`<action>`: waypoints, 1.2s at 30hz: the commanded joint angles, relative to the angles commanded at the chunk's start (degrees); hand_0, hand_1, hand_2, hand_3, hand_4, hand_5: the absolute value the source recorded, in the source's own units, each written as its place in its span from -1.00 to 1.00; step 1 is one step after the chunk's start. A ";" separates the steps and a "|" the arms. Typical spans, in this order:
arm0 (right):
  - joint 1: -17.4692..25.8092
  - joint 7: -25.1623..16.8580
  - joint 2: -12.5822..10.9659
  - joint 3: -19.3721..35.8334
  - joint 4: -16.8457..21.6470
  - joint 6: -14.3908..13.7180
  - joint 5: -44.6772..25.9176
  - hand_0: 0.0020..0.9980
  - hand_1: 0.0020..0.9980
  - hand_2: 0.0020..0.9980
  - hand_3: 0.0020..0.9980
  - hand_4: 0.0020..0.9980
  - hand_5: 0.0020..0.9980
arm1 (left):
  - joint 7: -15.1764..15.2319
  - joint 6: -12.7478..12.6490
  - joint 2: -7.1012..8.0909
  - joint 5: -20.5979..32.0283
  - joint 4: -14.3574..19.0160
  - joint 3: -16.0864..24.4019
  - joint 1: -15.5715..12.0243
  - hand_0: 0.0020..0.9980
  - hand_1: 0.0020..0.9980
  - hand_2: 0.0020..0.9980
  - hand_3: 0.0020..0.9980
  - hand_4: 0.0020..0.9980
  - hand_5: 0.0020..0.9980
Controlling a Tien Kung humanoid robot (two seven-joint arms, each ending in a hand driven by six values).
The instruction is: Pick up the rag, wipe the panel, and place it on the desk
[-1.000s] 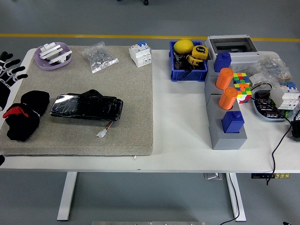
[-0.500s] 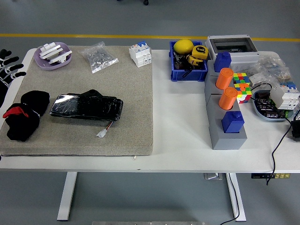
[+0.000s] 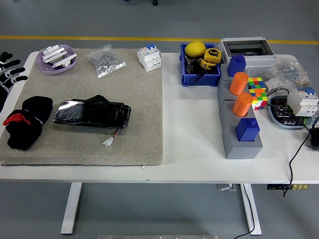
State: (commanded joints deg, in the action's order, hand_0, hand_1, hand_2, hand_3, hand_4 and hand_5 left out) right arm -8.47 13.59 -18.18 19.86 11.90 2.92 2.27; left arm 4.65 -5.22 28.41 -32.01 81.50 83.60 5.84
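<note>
Retreating toward the left edge of the frame, the left hand [image 3: 9,74] now shows less of itself than a second ago; only its black-tipped fingers [image 3: 15,73] remain visible at the upper left, spread and holding nothing, and they sit farther out than before. Nothing else on the desk [image 3: 189,134] has shifted between the earlier pictures and this one. The right hand is out of view.

The rag [image 3: 26,122] lies at the left of the frame on the grey mat [image 3: 99,144], a bunched black cloth with a red patch showing on its left side. Just beside it, to its right, rests the panel [image 3: 92,113], a glossy black slab lying flat with a short wire and white connector [image 3: 108,141] trailing from its lower right corner.

At the mat's top edge stand a lilac dish [image 3: 56,59] with white parts, a clear bag of small hardware [image 3: 104,60] and a white circuit breaker [image 3: 149,58]. To the right on the bare white desk are a blue bin [image 3: 200,74] holding a yellow ball and a tape measure, a grey block [image 3: 239,134] with orange cylinders [image 3: 241,94] and blue blocks, and a colour cube [image 3: 257,92]. Beyond the desk is grey floor with a yellow line [image 3: 99,38] across the top.
</note>
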 joint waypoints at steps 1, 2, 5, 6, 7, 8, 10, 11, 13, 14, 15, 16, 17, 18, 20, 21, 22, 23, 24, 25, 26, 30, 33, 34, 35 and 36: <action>0.03 -0.01 0.00 -0.01 0.00 -0.01 -0.09 0.42 0.19 0.36 0.27 1.00 0.12 | -0.02 0.01 0.05 -0.01 0.04 -0.02 0.00 -0.18 0.03 0.11 0.12 0.64 -0.21; 0.04 -0.01 0.02 -0.01 0.00 -0.01 -0.12 0.42 0.19 0.36 0.27 1.00 0.12 | -0.02 0.01 0.08 -0.02 0.05 -0.03 0.03 -0.17 0.03 0.11 0.12 0.64 -0.21; 0.06 -0.18 0.11 -0.32 0.01 -0.07 -0.67 0.42 0.19 0.36 0.27 1.00 0.12 | -0.01 -0.01 0.12 0.02 -0.07 -0.07 0.15 -0.17 0.03 0.11 0.12 0.64 -0.21; 0.01 -0.23 0.15 -0.41 0.01 -0.07 -0.74 0.42 0.19 0.36 0.27 1.00 0.12 | -0.01 -0.01 0.12 0.01 -0.11 -0.09 0.18 -0.17 0.03 0.11 0.12 0.64 -0.21; -0.05 -0.29 0.20 -0.54 0.02 -0.08 -0.89 0.42 0.19 0.36 0.27 1.00 0.12 | -0.01 0.01 0.14 0.01 -0.18 -0.17 0.24 -0.17 0.03 0.11 0.12 0.64 -0.21; -0.09 -0.32 0.23 -0.59 0.03 -0.08 -0.95 0.42 0.19 0.36 0.27 1.00 0.13 | -0.01 0.02 0.15 0.00 -0.25 -0.24 0.30 -0.17 0.03 0.11 0.12 0.64 -0.23; -0.16 -0.34 0.25 -0.62 0.05 -0.11 -0.99 0.42 0.19 0.36 0.27 1.00 0.13 | -0.03 0.03 0.17 0.02 -0.34 -0.34 0.40 -0.17 0.03 0.11 0.12 0.64 -0.23; -0.19 -0.34 0.24 -0.57 0.05 -0.16 -0.99 0.42 0.19 0.36 0.27 1.00 0.13 | -0.06 0.02 0.17 -0.03 -0.34 -0.37 0.42 -0.17 0.03 0.11 0.12 0.64 -0.23; -0.20 -0.30 0.19 -0.49 0.07 -0.18 -0.89 0.42 0.19 0.36 0.27 1.00 0.13 | -0.06 0.02 0.20 -0.01 -0.33 -0.44 0.45 -0.17 0.03 0.11 0.12 0.64 -0.23; -0.20 -0.31 0.16 -0.45 0.06 -0.22 -0.91 0.42 0.19 0.36 0.27 1.00 0.13 | -0.05 0.03 0.20 -0.02 -0.34 -0.46 0.46 -0.17 0.03 0.11 0.12 0.64 -0.25; -0.20 -0.31 0.11 -0.42 0.07 -0.25 -0.94 0.42 0.19 0.36 0.27 1.00 0.13 | -0.05 0.02 0.19 0.00 -0.36 -0.48 0.48 -0.17 0.03 0.11 0.12 0.64 -0.25; -0.22 -0.30 0.08 -0.44 0.07 -0.23 -0.90 0.42 0.19 0.36 0.27 1.00 0.13 | -0.03 -0.01 0.15 0.03 -0.41 -0.49 0.49 -0.17 0.03 0.11 0.12 0.64 -0.25; -0.23 -0.31 0.06 -0.45 0.08 -0.23 -0.91 0.42 0.19 0.36 0.27 1.00 0.13 | 0.00 -0.03 0.12 0.04 -0.44 -0.49 0.48 -0.17 0.03 0.11 0.12 0.64 -0.25; -0.24 -0.33 0.03 -0.45 0.08 -0.26 -0.99 0.42 0.19 0.36 0.27 1.00 0.13 | -0.01 -0.03 0.08 0.01 -0.45 -0.51 0.46 -0.17 0.03 0.11 0.12 0.64 -0.25; -0.26 -0.21 -0.01 -0.38 0.09 -0.16 -0.85 0.42 0.20 0.26 0.27 1.00 0.12 | -0.01 -0.03 0.04 0.01 -0.47 -0.60 0.45 -0.17 0.03 0.11 0.12 0.63 -0.26; -0.25 -0.22 -0.02 -0.40 0.10 -0.16 -0.87 0.42 0.20 0.26 0.27 1.00 0.12 | -0.01 -0.04 0.03 -0.01 -0.46 -0.62 0.46 -0.17 0.03 0.11 0.12 0.63 -0.26; -0.24 -0.25 -0.03 -0.43 0.09 -0.19 -0.94 0.42 0.20 0.26 0.27 1.00 0.12 | -0.01 -0.05 0.00 -0.02 -0.46 -0.63 0.47 -0.17 0.03 0.11 0.12 0.63 -0.26; -0.24 -0.28 -0.03 -0.44 0.09 -0.19 -0.98 0.42 0.20 0.26 0.27 1.00 0.12 | 0.01 -0.07 -0.03 -0.01 -0.46 -0.62 0.47 -0.17 0.03 0.11 0.12 0.63 -0.26; -0.24 -0.27 -0.04 -0.42 0.09 -0.19 -0.95 0.42 0.20 0.26 0.27 1.00 0.12 | 0.02 -0.09 -0.04 -0.01 -0.44 -0.62 0.46 -0.17 0.03 0.11 0.12 0.63 -0.26; -0.25 -0.31 -0.04 -0.41 0.08 -0.24 -0.94 0.42 0.20 0.26 0.27 1.00 0.12 | 0.02 -0.09 -0.04 -0.04 -0.43 -0.62 0.45 -0.17 0.03 0.11 0.12 0.63 -0.26; -0.26 -0.39 -0.05 -0.54 0.08 -0.27 -1.13 0.42 0.19 0.26 0.27 1.00 0.13 | 0.01 -0.09 -0.04 -0.07 -0.44 -0.60 0.43 -0.16 0.04 0.11 0.12 0.63 -0.26; -0.24 -0.53 -0.04 -0.78 0.10 -0.30 -1.38 0.42 0.19 0.26 0.27 1.00 0.13 | 0.01 -0.19 0.08 -0.34 -0.80 -0.35 0.41 -0.16 0.04 0.11 0.12 0.63 -0.26; -0.23 -0.57 -0.05 -0.70 0.09 -0.32 -1.32 0.42 0.19 0.29 0.27 1.00 0.13 | 0.05 -0.29 0.29 -0.66 -1.42 -0.27 0.35 -0.16 0.04 0.11 0.12 0.63 -0.27; -0.21 -0.65 -0.06 -0.90 0.11 -0.28 -1.51 0.42 0.19 0.29 0.27 1.00 0.13 | 0.07 -0.44 0.38 -1.19 -1.59 -0.25 0.34 -0.16 0.04 0.11 0.12 0.63 -0.27; -0.19 -0.64 -0.07 -0.92 0.14 -0.24 -1.49 0.42 0.19 0.29 0.27 1.00 0.13 | 0.09 -0.70 0.45 -2.02 -1.74 -0.22 0.35 -0.16 0.04 0.11 0.12 0.63 -0.27; -0.15 -0.64 -0.07 -0.87 0.14 -0.26 -1.46 0.42 0.19 0.29 0.27 1.00 0.13 | 0.13 -1.40 0.53 -3.44 -1.84 -0.17 0.42 -0.16 0.04 0.11 0.12 0.63 -0.27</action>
State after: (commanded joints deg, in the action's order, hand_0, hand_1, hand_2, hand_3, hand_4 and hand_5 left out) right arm -8.63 12.95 -18.25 18.99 12.04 2.66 0.81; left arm 4.77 -6.62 28.94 -35.44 79.66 83.43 6.26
